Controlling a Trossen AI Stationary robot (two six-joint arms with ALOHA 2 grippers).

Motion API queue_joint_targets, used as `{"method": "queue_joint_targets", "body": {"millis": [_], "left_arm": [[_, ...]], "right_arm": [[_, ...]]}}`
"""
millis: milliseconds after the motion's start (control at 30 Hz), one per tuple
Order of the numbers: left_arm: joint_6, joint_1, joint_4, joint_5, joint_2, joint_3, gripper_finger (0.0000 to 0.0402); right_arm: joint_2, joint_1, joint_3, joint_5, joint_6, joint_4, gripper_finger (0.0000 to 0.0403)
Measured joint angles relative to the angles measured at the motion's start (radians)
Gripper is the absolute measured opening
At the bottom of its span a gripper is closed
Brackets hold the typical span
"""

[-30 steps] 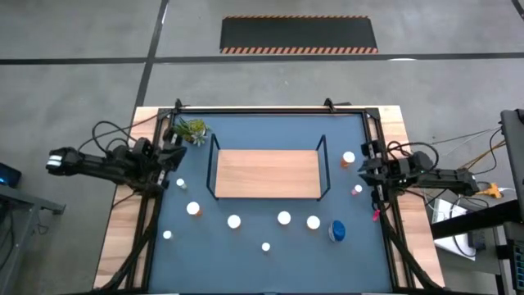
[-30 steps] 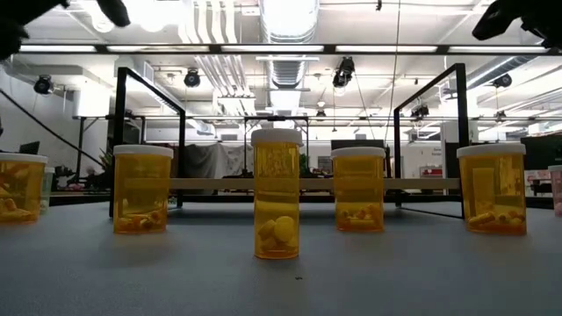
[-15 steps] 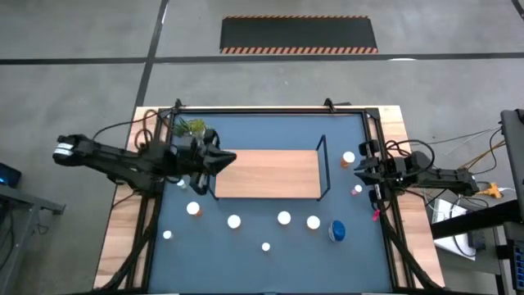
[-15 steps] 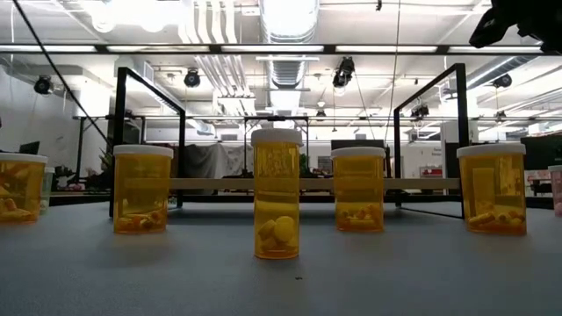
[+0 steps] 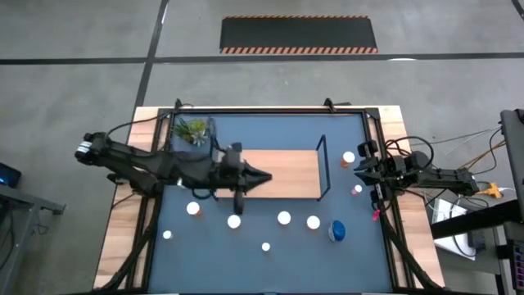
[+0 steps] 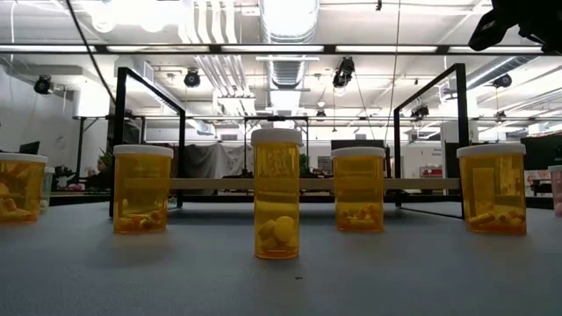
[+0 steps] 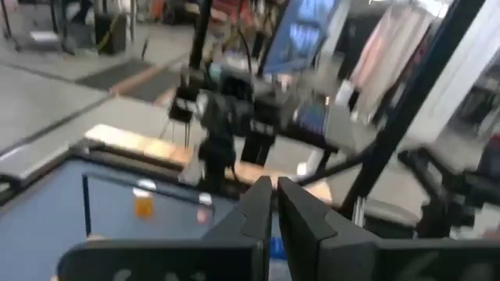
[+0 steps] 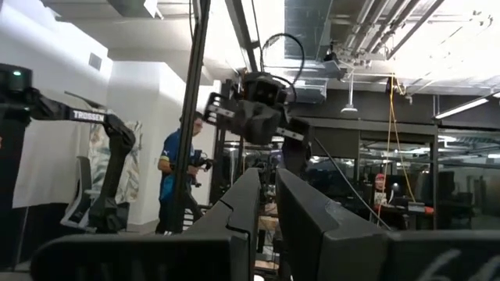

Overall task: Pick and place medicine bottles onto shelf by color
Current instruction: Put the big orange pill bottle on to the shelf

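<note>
left gripper (image 5: 264, 176) now over shelf (image 5: 286, 168), fingers together, past plant (image 5: 191, 129); right gripper (image 5: 359, 162) still at mat's right edge

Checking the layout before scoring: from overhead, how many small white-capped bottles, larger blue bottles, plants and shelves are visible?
Small white-capped bottles: 8
Larger blue bottle: 1
Green plant: 1
Shelf: 1
Total: 11

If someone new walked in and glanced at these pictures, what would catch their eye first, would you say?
Probably the left gripper, shut and empty, stretched out over the light-wood shelf in the middle of the blue mat. Next, the row of orange medicine bottles with white caps standing in front of the shelf. The right gripper waits at the mat's right edge.
</note>
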Motion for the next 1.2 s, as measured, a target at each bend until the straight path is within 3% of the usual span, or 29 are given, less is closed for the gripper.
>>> {"method": "queue_joint_targets", "body": {"millis": [367, 767, 1033, 1200], "left_arm": [[-0.050, -0.067, -0.330, 0.004, 0.229, 0.219, 0.0006], [-0.038, -0.070, -0.758, -0.001, 0.545, 0.576, 0.0006], [0.032, -0.069, -0.774, -0.001, 0.691, 0.578, 0.0006], [0.041, -0.055, -0.734, 0.027, 0.704, 0.575, 0.0021]], "right_arm": [[0.000, 0.000, 0.000, 0.000, 0.001, 0.001, 0.0038], [0.000, 0.000, 0.000, -0.002, 0.001, -0.003, 0.0038], [0.001, 0.000, 0.000, -0.002, 0.001, -0.046, 0.0038], [0.001, 0.000, 0.000, -0.002, 0.001, -0.062, 0.0038]]}}
